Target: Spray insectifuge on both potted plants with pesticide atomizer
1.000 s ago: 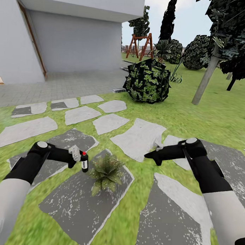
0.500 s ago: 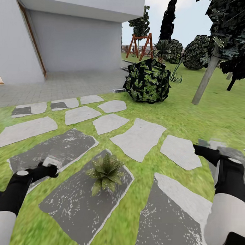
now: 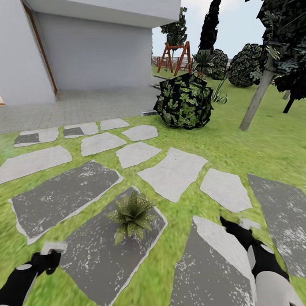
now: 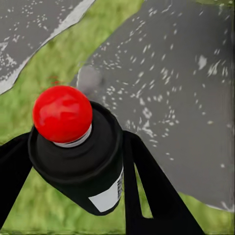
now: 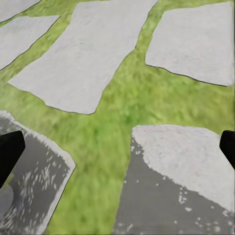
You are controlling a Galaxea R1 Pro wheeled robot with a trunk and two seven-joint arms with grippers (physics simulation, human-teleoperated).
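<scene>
Left jaws pinch the pesticide atomizer (image 4: 78, 156), right jaws spread empty, both low, near the potted plant (image 3: 132, 215) on its stepping stone (image 3: 96, 257); spraying seemingly unfinished.

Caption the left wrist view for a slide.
Left gripper clamps the red-topped spray bottle above a speckled grey paving stone.

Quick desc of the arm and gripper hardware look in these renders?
Both arms end in matte black wrist segments; the right arm has a glossy white forearm shell above it. The left gripper and right gripper have plain black, flat tapered fingers. No cables or markings visible.
</scene>
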